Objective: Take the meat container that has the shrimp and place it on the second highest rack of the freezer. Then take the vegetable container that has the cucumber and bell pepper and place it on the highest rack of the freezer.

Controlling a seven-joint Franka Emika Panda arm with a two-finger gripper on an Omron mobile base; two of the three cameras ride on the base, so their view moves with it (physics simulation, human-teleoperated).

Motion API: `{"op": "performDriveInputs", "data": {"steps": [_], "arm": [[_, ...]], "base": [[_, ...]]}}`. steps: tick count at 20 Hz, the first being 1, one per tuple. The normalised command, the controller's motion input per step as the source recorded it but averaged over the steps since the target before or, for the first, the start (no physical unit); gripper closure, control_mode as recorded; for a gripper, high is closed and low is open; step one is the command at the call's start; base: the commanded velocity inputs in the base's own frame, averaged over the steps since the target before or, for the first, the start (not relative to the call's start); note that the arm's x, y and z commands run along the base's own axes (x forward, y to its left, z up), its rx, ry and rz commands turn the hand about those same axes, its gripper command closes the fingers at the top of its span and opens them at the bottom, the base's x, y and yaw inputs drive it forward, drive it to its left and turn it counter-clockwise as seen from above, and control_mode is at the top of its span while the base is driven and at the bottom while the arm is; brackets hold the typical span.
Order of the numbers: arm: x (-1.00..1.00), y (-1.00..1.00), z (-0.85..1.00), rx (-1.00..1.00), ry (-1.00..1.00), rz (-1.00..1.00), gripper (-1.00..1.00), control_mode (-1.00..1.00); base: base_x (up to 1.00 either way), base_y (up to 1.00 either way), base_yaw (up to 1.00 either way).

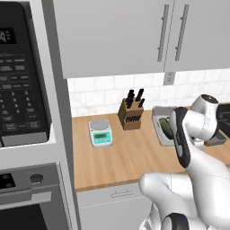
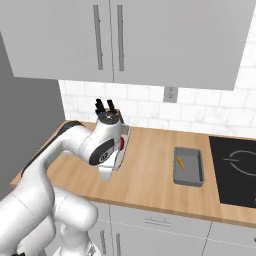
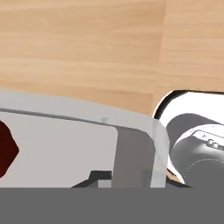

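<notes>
— Where's the shrimp (image 2: 180, 163) tray from where you stand?

— The dark-grey meat container (image 2: 188, 166) sits on the worktop (image 2: 150, 185), just beside the cooktop (image 2: 233, 171), with its long side running from the wall towards the front edge. The shrimp lies in its nearer-left half.

— And the pincer?

— Low over the pale vegetable container (image 1: 164, 130), near the knife block (image 1: 130, 115). The cucumber (image 1: 166, 127) shows green inside that bin, and something dark red, likely the bell pepper (image 3: 8, 148), sits at the hand camera's left edge.

— So it's over the wrong bin?

— I'd say so. The meat container comes first, and it lies well apart, off to the arm's right.

— Fingers apart or together?

— I cannot tell; the tips are barely visible.
</notes>
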Motion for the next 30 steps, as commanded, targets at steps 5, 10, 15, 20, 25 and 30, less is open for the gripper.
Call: {"op": "performDriveInputs", "data": {"steps": [5, 10, 15, 20, 25, 30], "arm": [[-0.31, 0.61, 0.02, 0.00, 0.00, 0.04, 1.00, -1.00], [-0.49, 0.31, 0.07, -0.06, -0.04, 0.07, 1.00, -1.00], [-0.48, 0.00, 0.13, -0.01, -0.08, 0.01, 1.00, -1.00], [-0.08, 0.00, 0.00, 0.00, 0.00, 0.00, 1.00, 1.00], [0.00, 0.00, 0.00, 0.00, 0.00, 0.00, 1.00, 1.00], [0.00, 0.00, 0.00, 0.00, 0.00, 0.00, 1.00, 1.00]], "base": [[0.00, 0.00, 0.00], [0.00, 0.00, 0.00], [0.00, 0.00, 0.00], [-0.40, 0.02, 0.03], [-0.66, 0.21, 0.06], [-0.71, 0.57, 0.10]]}}
